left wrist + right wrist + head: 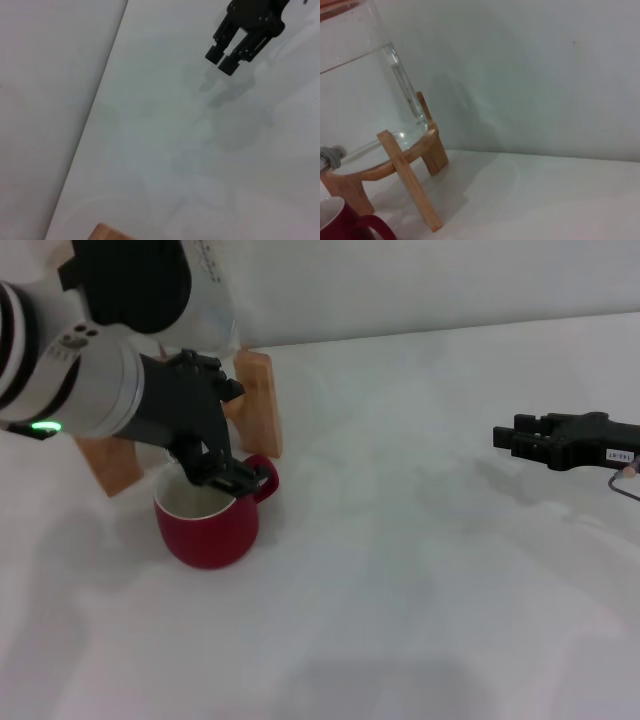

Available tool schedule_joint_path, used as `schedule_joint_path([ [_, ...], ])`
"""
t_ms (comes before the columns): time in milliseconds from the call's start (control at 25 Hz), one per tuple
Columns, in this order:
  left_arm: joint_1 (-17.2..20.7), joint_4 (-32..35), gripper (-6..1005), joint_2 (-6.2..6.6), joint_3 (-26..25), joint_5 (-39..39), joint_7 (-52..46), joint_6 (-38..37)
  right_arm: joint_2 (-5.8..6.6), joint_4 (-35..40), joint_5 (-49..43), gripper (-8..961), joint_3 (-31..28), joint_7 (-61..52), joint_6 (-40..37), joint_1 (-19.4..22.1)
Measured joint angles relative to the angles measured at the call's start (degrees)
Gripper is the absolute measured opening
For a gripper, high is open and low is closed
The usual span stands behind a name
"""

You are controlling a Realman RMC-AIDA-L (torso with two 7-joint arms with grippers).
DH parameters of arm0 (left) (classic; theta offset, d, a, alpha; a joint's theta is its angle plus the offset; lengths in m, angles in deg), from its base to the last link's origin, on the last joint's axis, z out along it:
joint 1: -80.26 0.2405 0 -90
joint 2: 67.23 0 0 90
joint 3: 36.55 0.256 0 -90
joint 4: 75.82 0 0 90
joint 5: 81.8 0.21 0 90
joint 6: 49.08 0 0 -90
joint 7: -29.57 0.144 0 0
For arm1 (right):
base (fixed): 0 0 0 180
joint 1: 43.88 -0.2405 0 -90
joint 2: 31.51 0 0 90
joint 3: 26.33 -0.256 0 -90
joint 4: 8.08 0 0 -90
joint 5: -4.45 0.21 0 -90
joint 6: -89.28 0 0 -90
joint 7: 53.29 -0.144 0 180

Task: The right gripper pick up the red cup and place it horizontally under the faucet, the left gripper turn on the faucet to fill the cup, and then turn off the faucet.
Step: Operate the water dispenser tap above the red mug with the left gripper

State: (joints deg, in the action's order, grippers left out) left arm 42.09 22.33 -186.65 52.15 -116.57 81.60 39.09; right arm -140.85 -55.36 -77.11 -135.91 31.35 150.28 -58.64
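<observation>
The white bench (420, 570) carries everything. At its far left a clear water jar (365, 95) sits on a wooden stand (407, 172), with the faucet (331, 157) jutting from its base. The red cup (207, 518) stands upright on the bench just in front of the stand, handle toward the right. The left hand (215, 472) hangs over the cup's rim; its fingers are wide apart. The right hand (223, 58) hovers well apart at the right, fingers slightly apart, holding nothing.
</observation>
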Motion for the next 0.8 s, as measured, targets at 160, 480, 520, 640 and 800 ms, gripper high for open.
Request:
schedule_joint_path([
  [160,1.4,1.1,880,-0.02,0.3,0.0,-0.4,0.1,0.04,0.5,0.0,437,-0.2,0.0,0.0,-0.2],
  [480,3.3,1.5,880,-0.02,1.0,0.0,-0.8,-0.1,0.1,0.5,0.0,437,-0.2,0.0,0.0,-0.3],
  [520,3.4,1.6,880,-0.02,1.0,0.0,-0.8,-0.1,0.14,0.5,0.0,437,-0.2,0.0,0.0,-0.3],
  [640,4.0,1.6,880,-0.02,1.5,-0.1,-0.8,-0.1,0.19,0.5,0.0,437,-0.2,0.0,0.0,-0.3],
  [800,4.3,1.6,880,-0.02,1.8,-0.4,-1.0,-0.2,0.22,0.5,0.0,437,-0.2,0.0,0.0,-0.5],
])
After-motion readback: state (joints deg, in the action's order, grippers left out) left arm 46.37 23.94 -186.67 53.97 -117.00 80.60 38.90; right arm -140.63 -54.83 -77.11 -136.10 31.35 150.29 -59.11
